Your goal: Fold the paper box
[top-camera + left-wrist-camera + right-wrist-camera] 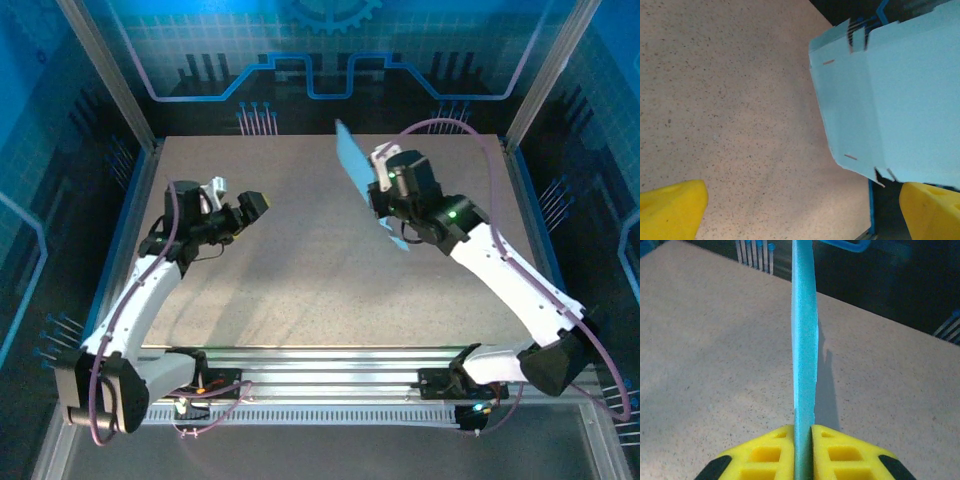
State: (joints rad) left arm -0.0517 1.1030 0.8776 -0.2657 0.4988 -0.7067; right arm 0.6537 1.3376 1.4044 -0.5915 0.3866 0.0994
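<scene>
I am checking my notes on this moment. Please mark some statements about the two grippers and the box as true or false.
1. The right gripper is shut on the box. True.
2. The box lies flat on the table. False: the right gripper holds it up on edge.
3. The left gripper is open. True.
4. The left gripper touches the box. False: it is apart from it and holds nothing.
5. The box is folded up. False: it is a flat sheet with its flaps spread.

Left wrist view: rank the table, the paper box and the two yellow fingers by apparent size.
Table
paper box
then the lower-left finger and lower-right finger, which look alike and are cropped, so unranked.
</scene>
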